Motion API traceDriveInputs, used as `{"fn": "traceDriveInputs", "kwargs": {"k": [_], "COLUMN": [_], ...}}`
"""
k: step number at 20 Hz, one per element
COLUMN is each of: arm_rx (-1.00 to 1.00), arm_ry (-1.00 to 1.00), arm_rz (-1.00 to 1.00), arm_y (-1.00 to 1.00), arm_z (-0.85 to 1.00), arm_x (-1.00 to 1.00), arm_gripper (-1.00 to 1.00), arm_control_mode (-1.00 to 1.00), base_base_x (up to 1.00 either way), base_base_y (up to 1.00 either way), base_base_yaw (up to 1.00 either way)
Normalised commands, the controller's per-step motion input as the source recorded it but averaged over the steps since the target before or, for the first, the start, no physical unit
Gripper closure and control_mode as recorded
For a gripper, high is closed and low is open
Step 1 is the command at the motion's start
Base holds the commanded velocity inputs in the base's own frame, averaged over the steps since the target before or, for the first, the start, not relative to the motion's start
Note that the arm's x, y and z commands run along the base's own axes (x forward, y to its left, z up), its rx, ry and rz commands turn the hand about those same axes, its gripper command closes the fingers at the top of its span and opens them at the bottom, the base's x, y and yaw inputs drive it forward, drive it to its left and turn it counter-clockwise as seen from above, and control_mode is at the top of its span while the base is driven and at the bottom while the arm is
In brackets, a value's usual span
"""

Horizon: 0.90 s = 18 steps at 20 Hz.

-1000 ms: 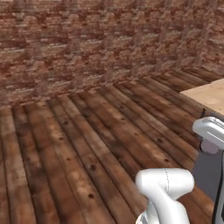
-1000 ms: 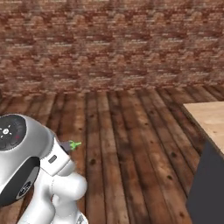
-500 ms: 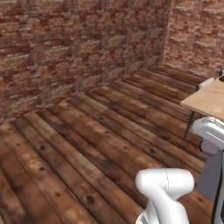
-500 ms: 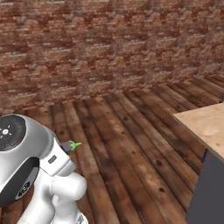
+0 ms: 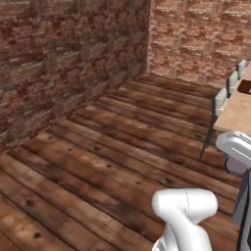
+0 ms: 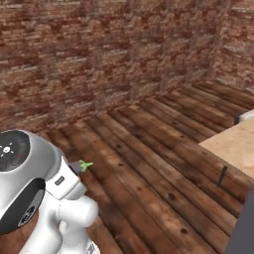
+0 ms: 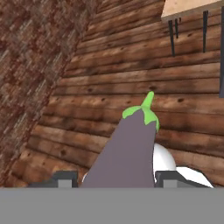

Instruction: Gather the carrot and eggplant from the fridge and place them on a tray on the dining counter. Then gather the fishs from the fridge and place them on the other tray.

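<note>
My gripper is shut on the eggplant, a dull purple-grey oval that stands between the two dark fingertips, green stem end pointing away. In the right base view that green stem pokes out from behind my arm. The dining counter of light wood lies at the right, and a dark brown tray sits on it at the frame edge. The counter's corner also shows in the right base view, and another counter corner at the top of the hand view. The carrot, the fishs and the fridge are out of view.
Brick walls meet in a corner ahead. Dark plank floor stretches open between me and the walls. Grey-seated stools stand along the counter's left side, and thin dark legs hang below the counter.
The whole picture has swung as the base turns: the wall corner, the stools and more of the dining counter have come into view. The eggplant stays in the gripper.
</note>
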Motion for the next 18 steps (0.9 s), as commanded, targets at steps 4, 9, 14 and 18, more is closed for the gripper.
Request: {"fn": "traceDriveInputs", "kwargs": {"k": [4, 9, 14, 18], "arm_rx": [0.00, 0.00, 0.00, 0.00], "arm_ry": [0.00, 0.00, 0.00, 0.00], "arm_rz": [0.00, 0.00, 0.00, 0.00], "arm_y": [0.00, 0.00, 0.00, 0.00], "arm_z": [0.00, 0.00, 0.00, 0.00], "arm_x": [0.00, 0.00, 0.00, 0.00], "arm_gripper": [1.00, 1.00, 1.00, 1.00], "arm_control_mode": [1.00, 1.00, 1.00, 1.00], "base_base_x": [0.88, 0.86, 0.86, 0.92], "base_base_y": [0.75, 0.77, 0.76, 0.75], "base_base_yaw": [-0.43, -0.43, -0.43, -0.42]}}
